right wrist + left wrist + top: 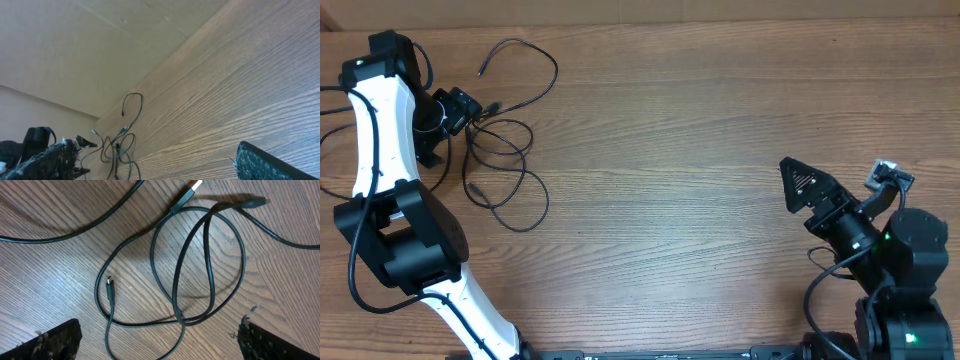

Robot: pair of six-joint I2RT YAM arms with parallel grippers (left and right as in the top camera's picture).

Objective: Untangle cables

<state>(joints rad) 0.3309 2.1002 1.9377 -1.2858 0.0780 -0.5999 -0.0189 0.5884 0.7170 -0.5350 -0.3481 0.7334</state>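
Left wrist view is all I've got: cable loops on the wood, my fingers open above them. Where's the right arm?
Observer: Nowhere near. The right gripper is open on the opposite side of the table, holding nothing, well apart from the cables.
Operator: Does the tangle run beyond my frame?
Observer: Yes. Overhead, one strand arcs away from the rest towards the far edge and ends in a free plug end.
Operator: Where am I relative to the whole bunch?
Observer: The left gripper is over the bunch's left edge; most of the loops spread out to its right in the overhead view.
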